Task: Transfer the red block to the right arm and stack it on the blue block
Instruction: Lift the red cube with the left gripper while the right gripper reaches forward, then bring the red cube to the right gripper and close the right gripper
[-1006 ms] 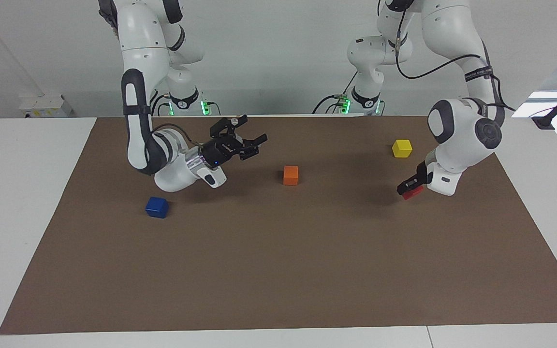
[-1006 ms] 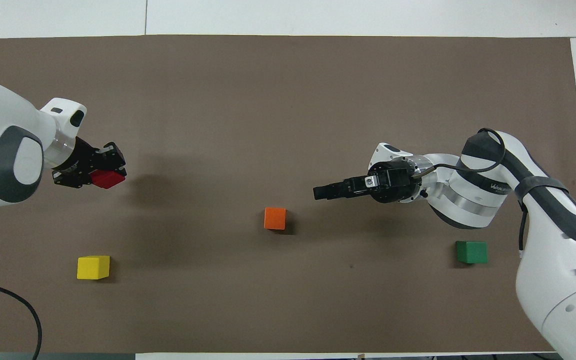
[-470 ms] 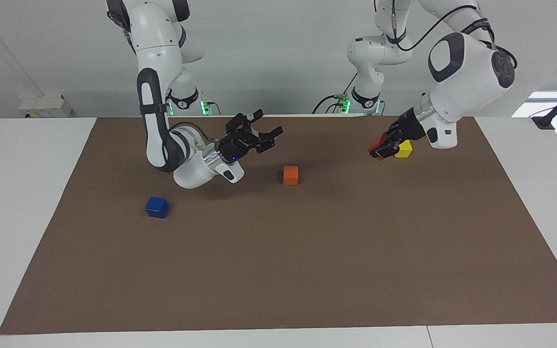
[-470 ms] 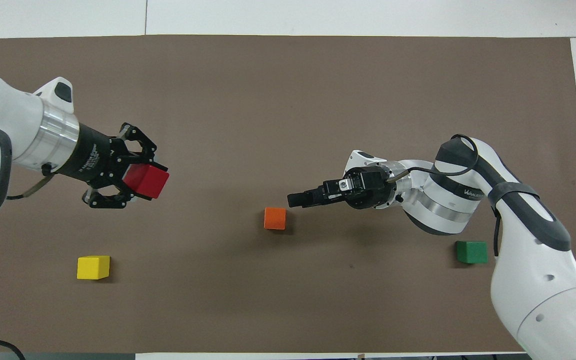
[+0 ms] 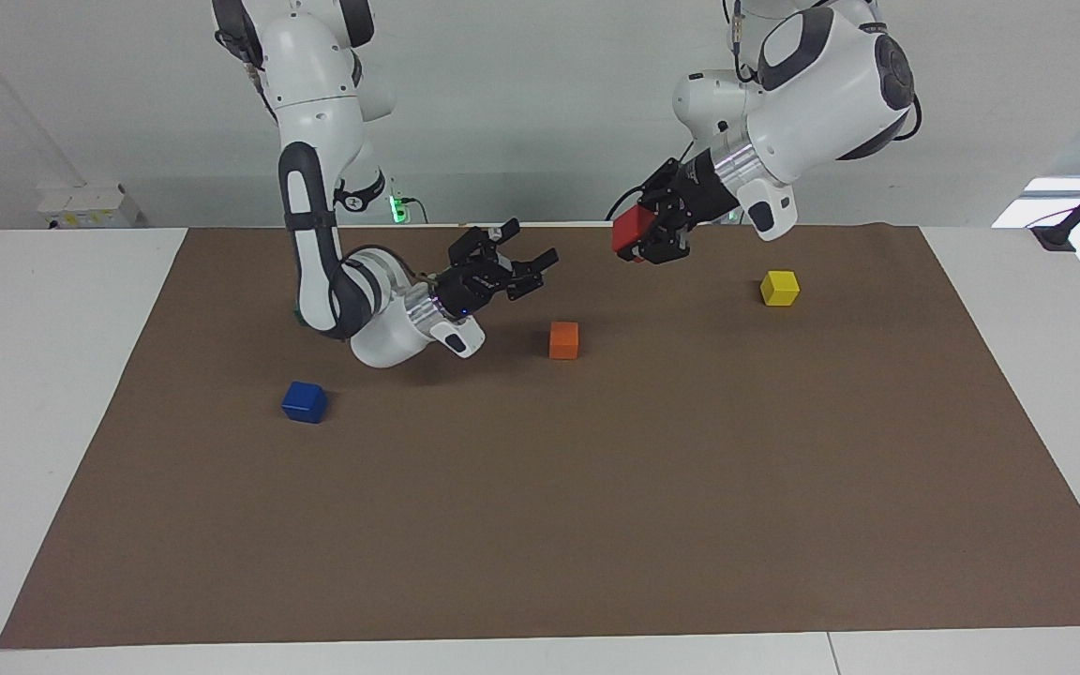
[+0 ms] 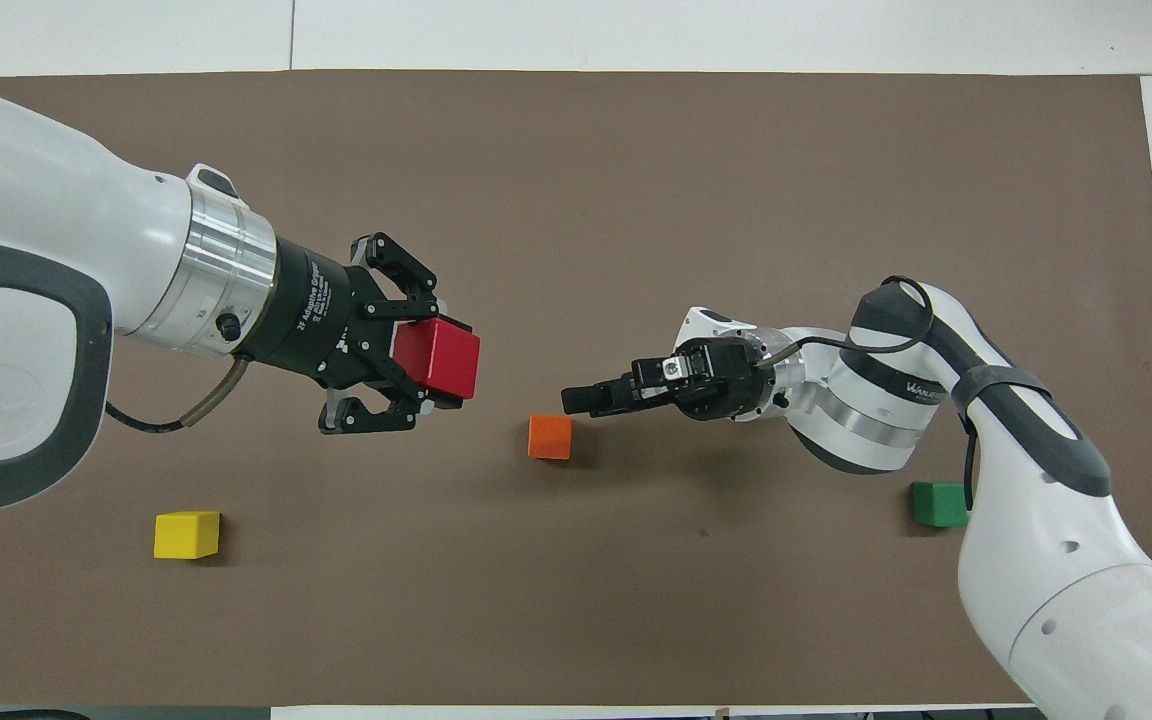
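The red block [image 5: 632,231] [image 6: 438,357] hangs in the air, and my left gripper [image 5: 639,238] [image 6: 430,362] is shut on it, raised over the brown mat [image 5: 596,516] between the orange and yellow cubes. My right gripper [image 5: 528,250] [image 6: 584,399] is open and holds nothing. It hovers high beside the orange cube and points toward the red block, with a gap between them. The blue block [image 5: 304,401] rests on the mat toward the right arm's end, farther from the robots than the right arm's wrist. In the overhead view that arm hides it.
An orange cube [image 5: 563,339] [image 6: 549,437] sits mid-mat just under the right gripper's reach. A yellow cube [image 5: 779,287] [image 6: 186,534] lies toward the left arm's end. A green cube [image 6: 939,503] sits beside the right arm's forearm.
The left arm lifted the red block higher and swung it up toward the middle. The right gripper, still open, slid closer to the orange cube and the red block.
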Tool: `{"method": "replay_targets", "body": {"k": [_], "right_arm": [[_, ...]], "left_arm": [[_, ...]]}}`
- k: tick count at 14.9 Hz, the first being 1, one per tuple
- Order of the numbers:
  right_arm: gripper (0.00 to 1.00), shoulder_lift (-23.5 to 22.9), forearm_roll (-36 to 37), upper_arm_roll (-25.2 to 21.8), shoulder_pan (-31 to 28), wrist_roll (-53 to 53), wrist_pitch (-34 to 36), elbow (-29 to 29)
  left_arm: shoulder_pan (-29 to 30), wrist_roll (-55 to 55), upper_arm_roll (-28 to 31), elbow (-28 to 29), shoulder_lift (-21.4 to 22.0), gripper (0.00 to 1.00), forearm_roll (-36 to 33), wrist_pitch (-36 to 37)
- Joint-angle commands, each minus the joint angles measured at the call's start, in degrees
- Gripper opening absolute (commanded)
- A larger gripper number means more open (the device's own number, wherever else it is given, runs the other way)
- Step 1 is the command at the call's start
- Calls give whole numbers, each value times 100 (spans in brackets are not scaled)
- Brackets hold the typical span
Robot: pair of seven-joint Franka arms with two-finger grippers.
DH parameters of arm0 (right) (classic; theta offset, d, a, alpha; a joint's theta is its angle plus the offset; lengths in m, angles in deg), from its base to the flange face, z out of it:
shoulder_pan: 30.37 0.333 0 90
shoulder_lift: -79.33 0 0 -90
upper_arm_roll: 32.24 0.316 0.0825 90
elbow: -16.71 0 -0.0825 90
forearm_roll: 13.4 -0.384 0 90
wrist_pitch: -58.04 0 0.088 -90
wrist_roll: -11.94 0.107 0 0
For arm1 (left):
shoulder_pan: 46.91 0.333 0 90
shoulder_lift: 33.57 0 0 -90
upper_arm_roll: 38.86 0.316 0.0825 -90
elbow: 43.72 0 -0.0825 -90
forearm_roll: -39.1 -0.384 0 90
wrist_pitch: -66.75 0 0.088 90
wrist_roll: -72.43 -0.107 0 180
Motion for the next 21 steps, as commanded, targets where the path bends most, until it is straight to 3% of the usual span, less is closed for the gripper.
{"method": "replay_targets", "body": {"k": [1,4,10,13,18,21], "right_arm": [[100,-45,-190,39,38,79,-115,53],[100,-45,-190,39,82,79,-159,53],[100,-45,-190,39,82,70,-186,36],[100,-45,-190,39,74,70,-186,36],[100,-45,-190,39,82,61,-274,44],[100,-45,-199,39,82,26,-309,44]], "left_arm": [[-5,1134,-287,54,65,0,299,-637],[-5,1303,-332,316,83,0,711,-1217],[-31,1392,-683,1230,505,0,730,-1842],[-137,1296,-701,1319,593,0,809,-1931],[-172,1119,-675,1942,1268,0,1275,-2386],[-436,1076,-675,2786,1980,0,1537,-3213]]}}
